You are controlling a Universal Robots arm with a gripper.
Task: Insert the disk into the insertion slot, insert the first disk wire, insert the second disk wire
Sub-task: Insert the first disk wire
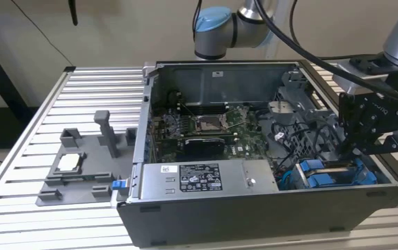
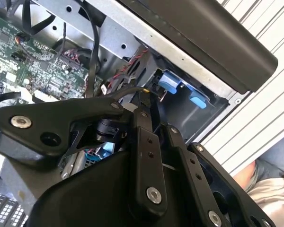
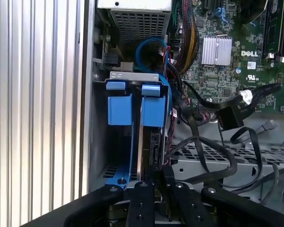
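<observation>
Closed narrowly, my black gripper clamps the plug end of a black cable beside the flat silver-grey disk in its bright blue plastic carrier, standing edge-on in the metal drive bay of the open black computer case.

Even light brightens the ribbed table; the computer case is shadowed inside.

The gripper hides one end of the disk, seen edge-on.

White sticker on the grey metal power-supply box, well apart from the black gripper: print illegible.
</observation>
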